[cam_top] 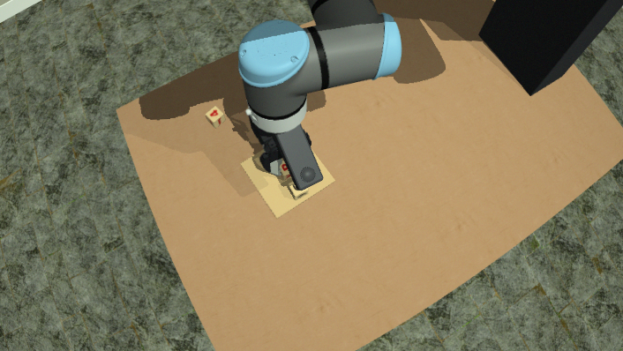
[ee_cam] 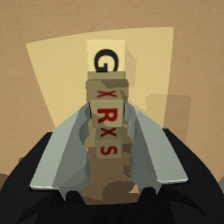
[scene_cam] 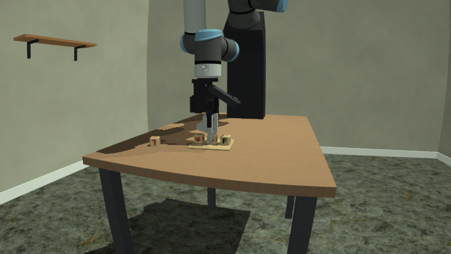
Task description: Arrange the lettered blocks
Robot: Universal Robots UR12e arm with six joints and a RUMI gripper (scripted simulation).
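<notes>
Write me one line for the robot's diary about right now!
gripper: closed on R block | G block: on mat | S block: R's other side | 4 block: off mat

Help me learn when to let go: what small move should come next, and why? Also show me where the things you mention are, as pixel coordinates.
Probably open the gripper [cam_top: 287,171] [scene_cam: 212,140] [ee_cam: 107,103] slightly. Its fingers flank the R block [cam_top: 285,169] [scene_cam: 214,139] [ee_cam: 107,114], which looks level with the G block [cam_top: 297,193] [scene_cam: 225,140] [ee_cam: 105,55] and S block [scene_cam: 198,138] [ee_cam: 109,150], and the three appear lined up G, R, S; whether R fully rests on the mat [cam_top: 277,207] [scene_cam: 209,147] [ee_cam: 55,60] is hidden.
</notes>
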